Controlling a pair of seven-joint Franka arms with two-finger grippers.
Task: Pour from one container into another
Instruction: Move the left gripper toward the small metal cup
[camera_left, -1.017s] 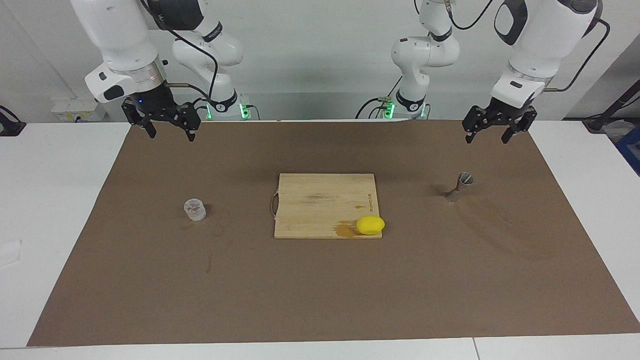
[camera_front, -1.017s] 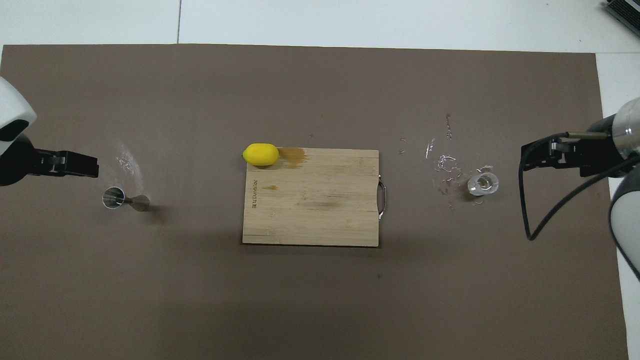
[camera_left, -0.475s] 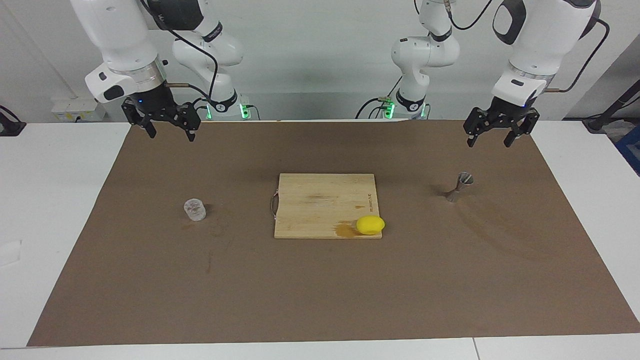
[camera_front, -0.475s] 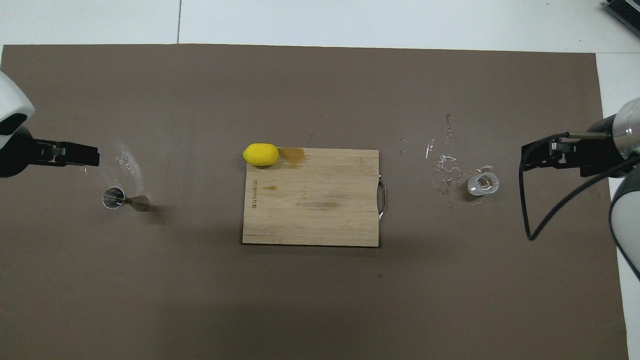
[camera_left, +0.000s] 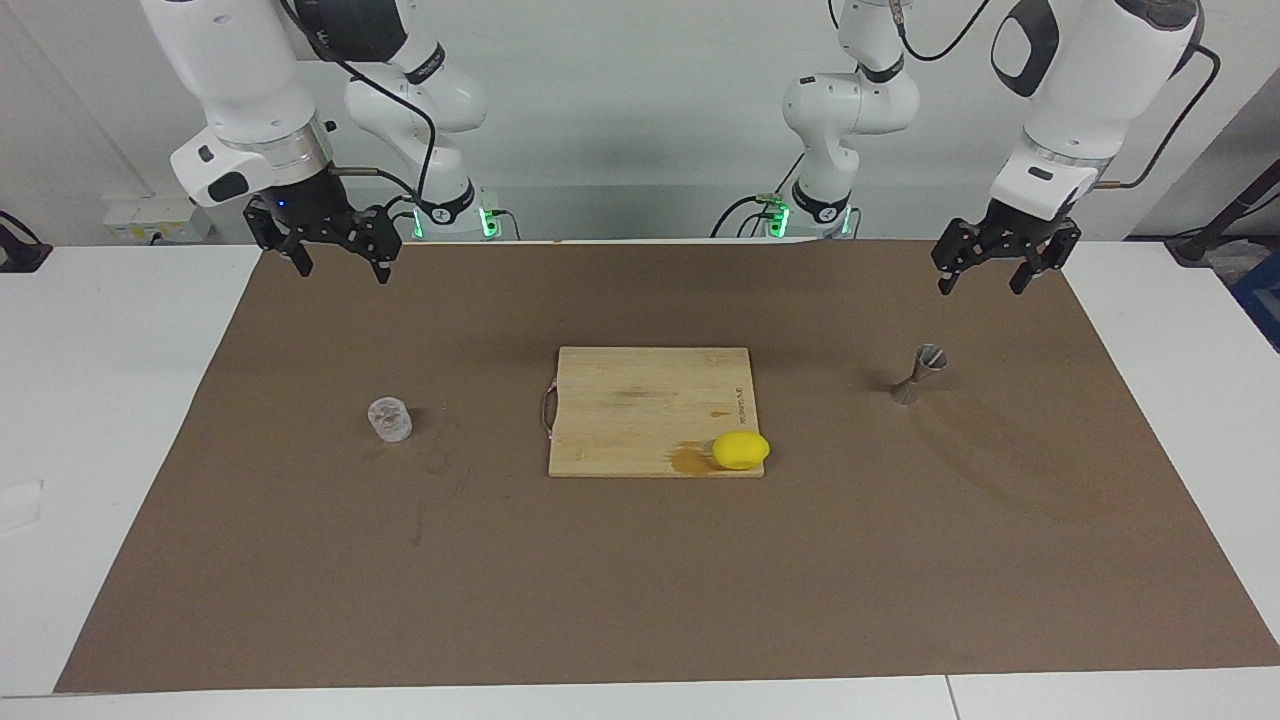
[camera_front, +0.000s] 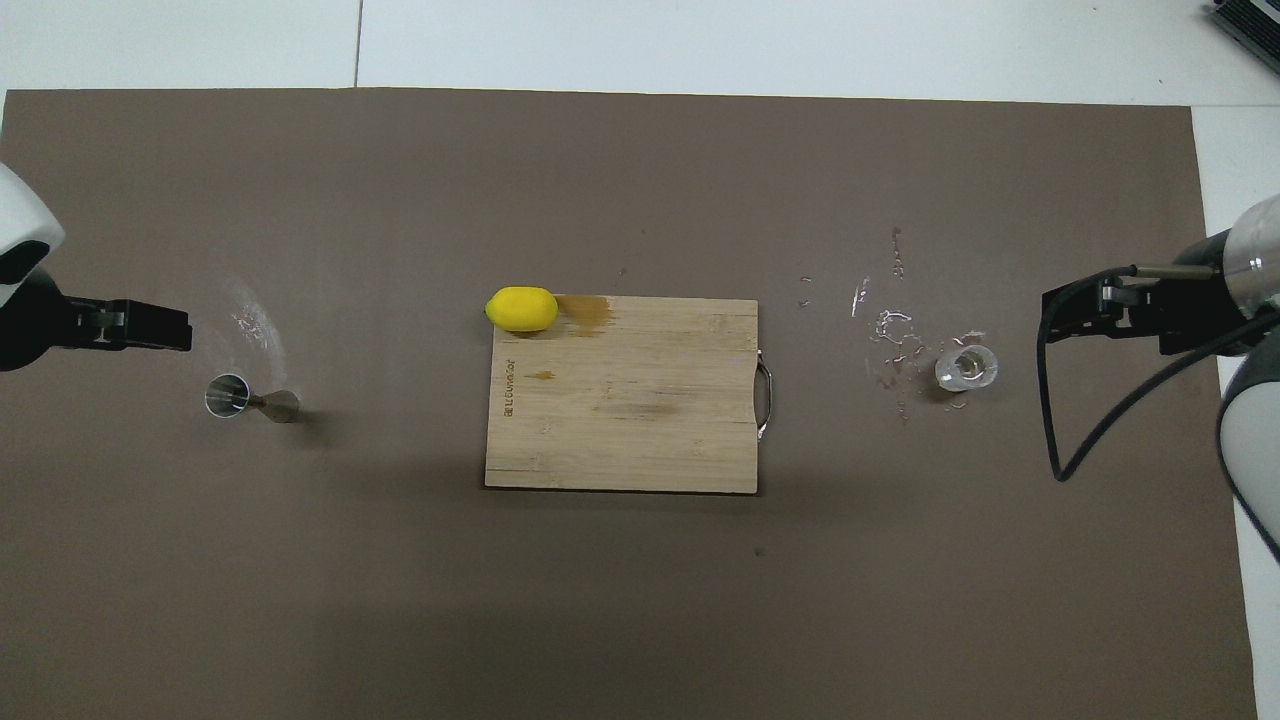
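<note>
- The glass cup (camera_left: 389, 420) stands upright on the brown mat (camera_left: 640, 580) toward the right arm's end of the table, at about 9 o'clock from the cutting board (camera_left: 640, 405) in the facing view, well apart from it.
- Small wet droplets (camera_front: 890, 340) lie on the mat just beside the cup, between it and the board.
- The metal jigger (camera_left: 920, 374) stands upright toward the left arm's end, at about 3 o'clock from the board in the facing view, also well apart from it.
- A yellow lemon (camera_left: 741, 450) rests on the board's corner farthest from the robots, toward the jigger's end, beside a dark stain (camera_left: 690, 459) on the wood.
- The right gripper (camera_left: 340, 268) hangs in the air over the mat near the glass cup, its 2 fingers spread apart, gripping nothing.
- The left gripper (camera_left: 981, 287) hangs over the mat at about 1 o'clock from the jigger in the facing view, its 2 fingers apart, holding nothing.
</note>
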